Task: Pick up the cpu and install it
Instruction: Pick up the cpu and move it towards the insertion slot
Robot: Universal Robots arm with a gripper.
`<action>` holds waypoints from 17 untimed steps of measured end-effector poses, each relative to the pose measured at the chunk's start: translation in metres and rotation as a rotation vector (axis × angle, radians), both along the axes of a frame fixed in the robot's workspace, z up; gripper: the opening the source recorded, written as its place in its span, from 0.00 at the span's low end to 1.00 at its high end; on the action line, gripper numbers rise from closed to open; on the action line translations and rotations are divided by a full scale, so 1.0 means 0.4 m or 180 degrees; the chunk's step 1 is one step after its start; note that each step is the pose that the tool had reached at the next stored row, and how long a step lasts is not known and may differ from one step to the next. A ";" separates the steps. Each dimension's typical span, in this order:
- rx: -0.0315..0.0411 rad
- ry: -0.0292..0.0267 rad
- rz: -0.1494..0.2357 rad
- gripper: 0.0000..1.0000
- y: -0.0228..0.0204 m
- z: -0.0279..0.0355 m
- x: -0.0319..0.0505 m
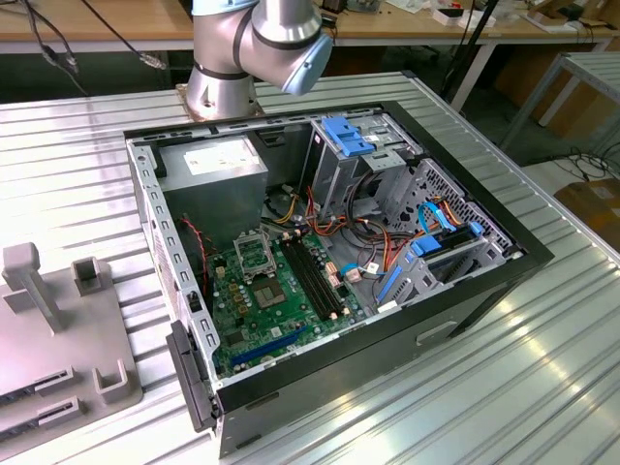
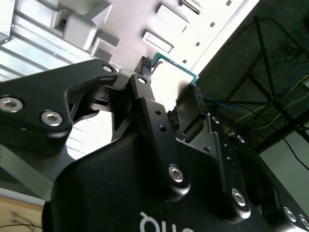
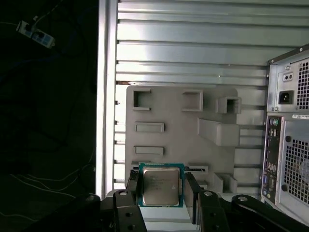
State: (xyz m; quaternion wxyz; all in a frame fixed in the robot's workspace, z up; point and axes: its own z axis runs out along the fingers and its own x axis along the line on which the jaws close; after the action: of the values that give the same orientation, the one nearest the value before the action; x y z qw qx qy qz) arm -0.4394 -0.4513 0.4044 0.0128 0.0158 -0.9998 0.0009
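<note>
In both wrist views the cpu (image 3: 161, 185) (image 2: 170, 77), a small silvery square with a green rim, sits clamped between the two black fingers. My gripper (image 3: 161, 187) (image 2: 169, 88) is shut on it by two opposite edges, one finger (image 3: 133, 186) on each side. It hangs well above the grey holder tray (image 3: 169, 123) on the ribbed metal table. In the exterior view the open computer case (image 1: 504, 254) lies on its side. Its green motherboard (image 1: 276, 300) and square metal-framed socket (image 1: 254, 254) are exposed. The arm's base (image 1: 232, 58) stands behind the case.
The grey holder tray (image 1: 39, 329) with upright blocks lies at the exterior view's left. Inside the case are a grey power-supply box (image 1: 218, 160), black memory slots (image 1: 315, 281), cable bundles (image 1: 373, 228) and blue drive brackets (image 1: 351, 136). The table edge (image 3: 102, 96) borders dark floor.
</note>
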 end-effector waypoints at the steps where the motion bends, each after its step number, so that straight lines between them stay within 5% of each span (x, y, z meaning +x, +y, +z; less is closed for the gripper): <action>1: 0.0000 0.0000 0.0000 0.47 0.000 0.000 0.004; 17: 0.0000 0.0000 0.0000 0.47 0.000 0.000 0.082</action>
State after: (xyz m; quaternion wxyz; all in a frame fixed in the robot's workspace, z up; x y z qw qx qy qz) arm -0.4064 -0.4513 0.4045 0.0128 0.0158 -0.9998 0.0009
